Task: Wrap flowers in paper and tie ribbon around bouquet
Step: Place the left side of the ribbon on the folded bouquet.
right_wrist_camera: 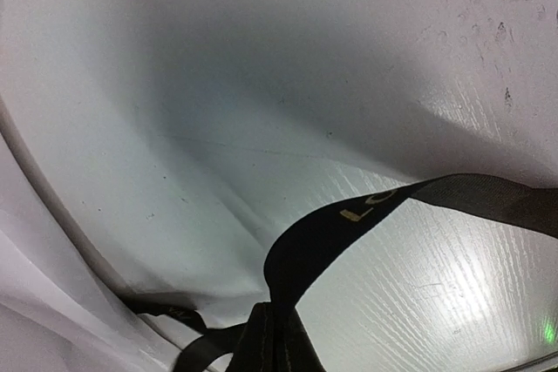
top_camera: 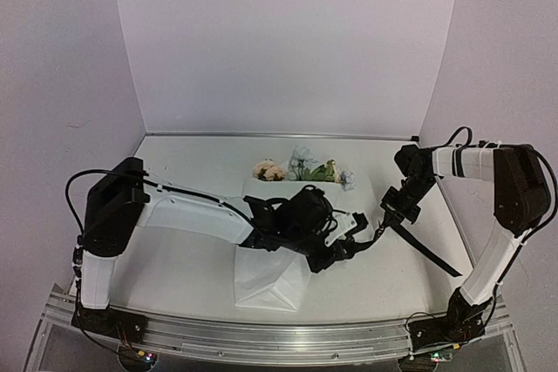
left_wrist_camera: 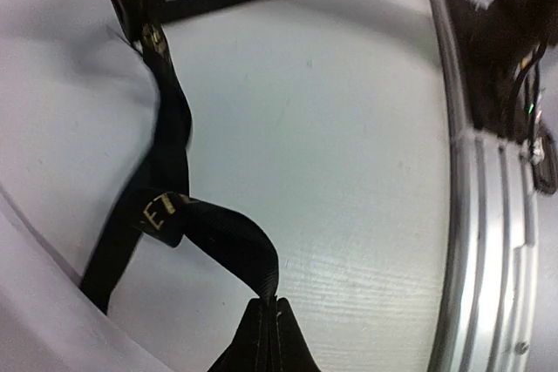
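Observation:
The bouquet lies mid-table: peach and pale blue flowers (top_camera: 301,167) at the far end, white paper (top_camera: 266,280) wrapped around the stems toward me, its middle hidden under my left arm. My left gripper (top_camera: 359,237) (left_wrist_camera: 270,307) is shut on the black lettered ribbon (left_wrist_camera: 170,154), just right of the bouquet. Close beside it, my right gripper (top_camera: 384,226) (right_wrist_camera: 279,320) is shut on another part of the ribbon (right_wrist_camera: 375,211). A loose ribbon tail (top_camera: 427,250) trails over the table toward the right arm's base. In the right wrist view, the paper (right_wrist_camera: 52,285) shows at lower left.
White walls close the table in at the back and on both sides. A metal rail (top_camera: 279,337) (left_wrist_camera: 488,241) runs along the near edge and carries both arm bases. The right arm's black cable (top_camera: 458,137) loops above its elbow.

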`<state>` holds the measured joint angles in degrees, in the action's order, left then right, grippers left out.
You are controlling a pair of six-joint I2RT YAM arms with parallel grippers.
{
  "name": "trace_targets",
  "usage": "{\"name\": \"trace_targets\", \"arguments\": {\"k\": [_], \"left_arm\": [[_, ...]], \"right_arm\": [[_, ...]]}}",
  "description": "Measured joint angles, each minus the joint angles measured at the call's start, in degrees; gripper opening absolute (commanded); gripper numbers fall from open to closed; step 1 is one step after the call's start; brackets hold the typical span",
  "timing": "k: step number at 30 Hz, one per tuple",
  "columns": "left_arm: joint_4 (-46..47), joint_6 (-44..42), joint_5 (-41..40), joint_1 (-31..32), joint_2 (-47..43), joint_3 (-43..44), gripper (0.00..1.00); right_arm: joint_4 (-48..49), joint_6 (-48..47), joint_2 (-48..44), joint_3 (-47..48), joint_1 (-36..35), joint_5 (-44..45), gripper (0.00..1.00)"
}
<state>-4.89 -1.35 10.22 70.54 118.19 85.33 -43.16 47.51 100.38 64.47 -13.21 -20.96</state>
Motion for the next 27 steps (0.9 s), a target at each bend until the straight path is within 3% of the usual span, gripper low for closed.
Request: {"name": "trace_targets", "arguments": {"k": [8,16,20,22,27], "left_arm": [[-6.8,-5.8,0.3,-1.2,8.0,5.6,0.0],[-6.6,-9.8,4.5,-0.8,8.5,8.7,0.0],[-6.8,-11.7,4.6,0.7,8.5,8.7,0.01],[-6.9,-11.9,4.3,1.3,8.5,8.7,0.07],[-6.1,-10.9,3.6,1.4,8.6,8.7,0.37]], "right_arm": [[-0.2,-0.1,0.0,0.9,0.0,-1.0,0.0],[-2.0,-1.0,2.5,7.0,0.0,-1.0,0.0],[-3.0,-0.9,5.5,9.5,0.0,-0.9,0.22],[-3.7,-0.9,6.2,9.5,-0.1,-0.7,0.34],[-5.1,-1.4,5.5,7.5,-0.3,-0.5,0.54]]}}
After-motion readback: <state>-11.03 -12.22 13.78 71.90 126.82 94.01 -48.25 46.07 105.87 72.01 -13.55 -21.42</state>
